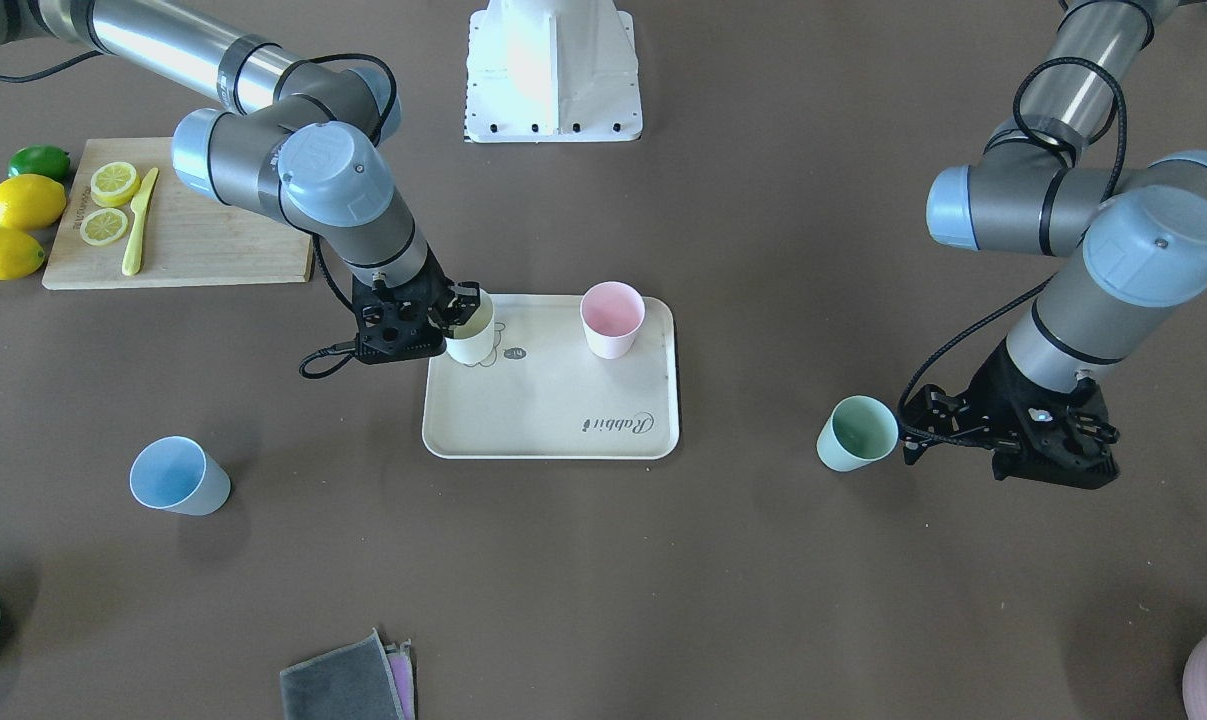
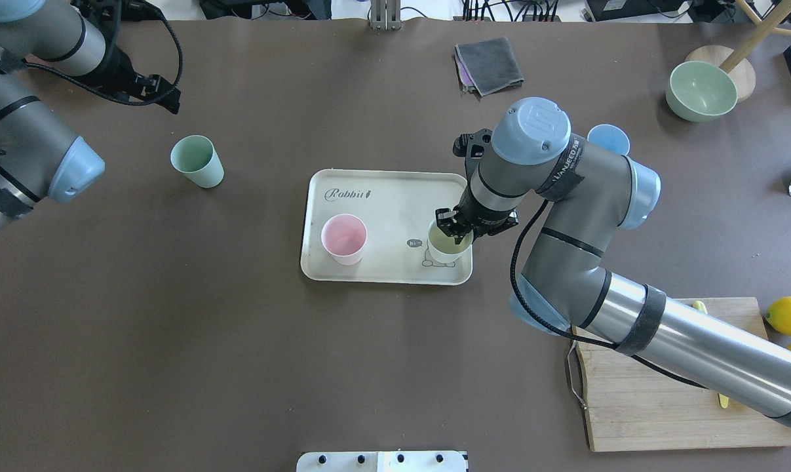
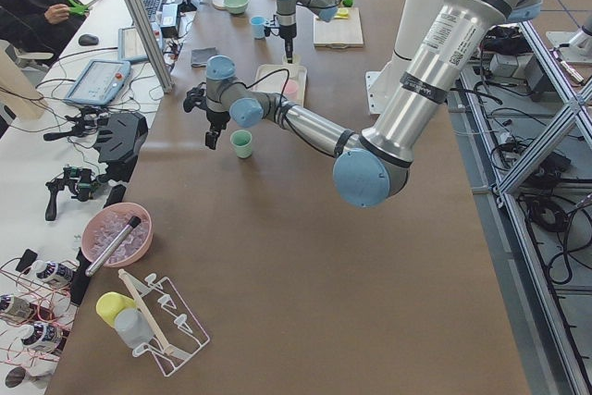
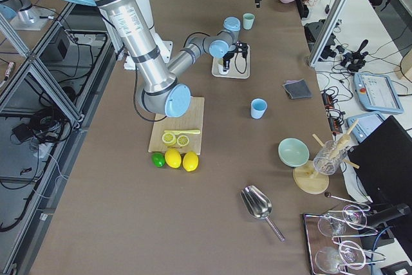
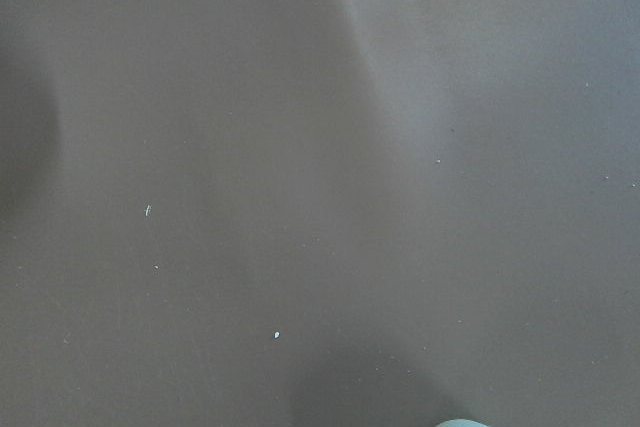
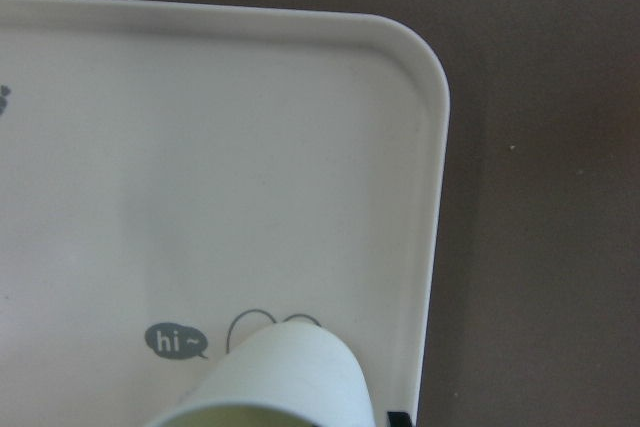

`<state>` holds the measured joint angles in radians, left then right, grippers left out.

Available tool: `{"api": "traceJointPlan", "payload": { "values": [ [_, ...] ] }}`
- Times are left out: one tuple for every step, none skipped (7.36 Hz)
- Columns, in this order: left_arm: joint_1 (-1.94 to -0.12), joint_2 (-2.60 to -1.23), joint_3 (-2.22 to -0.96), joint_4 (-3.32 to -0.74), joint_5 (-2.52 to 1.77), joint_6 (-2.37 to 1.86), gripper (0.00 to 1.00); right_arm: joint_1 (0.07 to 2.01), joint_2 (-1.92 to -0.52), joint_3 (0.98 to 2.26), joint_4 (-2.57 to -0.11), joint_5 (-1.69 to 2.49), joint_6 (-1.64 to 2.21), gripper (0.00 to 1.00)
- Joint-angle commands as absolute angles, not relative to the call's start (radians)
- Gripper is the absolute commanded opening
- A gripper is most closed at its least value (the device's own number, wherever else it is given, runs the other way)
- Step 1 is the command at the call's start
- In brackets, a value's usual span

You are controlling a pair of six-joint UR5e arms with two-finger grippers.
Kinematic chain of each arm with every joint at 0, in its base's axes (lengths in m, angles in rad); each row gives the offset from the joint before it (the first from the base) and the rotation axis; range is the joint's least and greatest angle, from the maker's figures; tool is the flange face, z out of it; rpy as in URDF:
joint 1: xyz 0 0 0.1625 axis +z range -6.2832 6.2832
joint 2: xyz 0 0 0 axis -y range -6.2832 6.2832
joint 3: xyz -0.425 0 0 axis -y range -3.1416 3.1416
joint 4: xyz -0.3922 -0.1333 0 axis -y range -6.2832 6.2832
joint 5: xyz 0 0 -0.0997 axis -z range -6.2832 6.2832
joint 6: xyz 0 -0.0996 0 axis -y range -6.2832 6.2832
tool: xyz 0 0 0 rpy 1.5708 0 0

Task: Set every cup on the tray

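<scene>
Seen from overhead, right gripper (image 2: 453,231) opening to release pale yellow cup (image 2: 449,248) at tray (image 2: 382,210) 4 o'clock corner, close to raised rim, pink cup (image 2: 344,238) at 8 o'clock, bare tray between, mint green cup (image 2: 197,160) on table at 10 o'clock, light blue cup (image 1: 178,476) at 2 o'clock, left gripper (image 1: 1058,450) near mint green cup, finger spacing impossible to tell.

A rectangular wooden cutting board (image 1: 213,250) is carrying two lemon slices (image 1: 114,183) and a yellow plastic knife (image 1: 138,225). Two whole yellow lemons (image 1: 27,202) and a green lime (image 1: 39,161) are sitting just beside it. A folded grey cloth (image 1: 343,685) is lying well apart.
</scene>
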<state>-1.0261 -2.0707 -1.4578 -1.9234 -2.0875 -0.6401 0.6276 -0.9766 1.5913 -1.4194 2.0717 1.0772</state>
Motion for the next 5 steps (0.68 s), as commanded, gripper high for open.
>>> {"api": "traceJointPlan", "payload": {
  "values": [
    [-1.002,-2.065,-1.468,-1.927,-2.088,-0.688,0.97,0.649,-0.977,1.643,-1.433,2.092,1.078,1.0],
    [-0.983,-2.063,-1.47,-1.928,-2.086,-0.701,0.97,0.682,-0.979,1.655,-1.437,2.141,1.078,1.0],
    [-0.974,-2.054,-1.465,-1.937,-2.086,-0.701,0.97,0.702,-0.979,1.663,-1.457,2.157,1.077,1.0],
    [-0.959,-2.037,-1.462,-1.959,-2.085,-0.706,0.95,0.721,-0.98,1.672,-1.469,2.158,1.075,1.0],
    [-0.947,-2.031,-1.462,-1.96,-2.085,-0.707,0.93,0.745,-0.982,1.678,-1.48,2.183,1.075,1.0]
  ]
}}
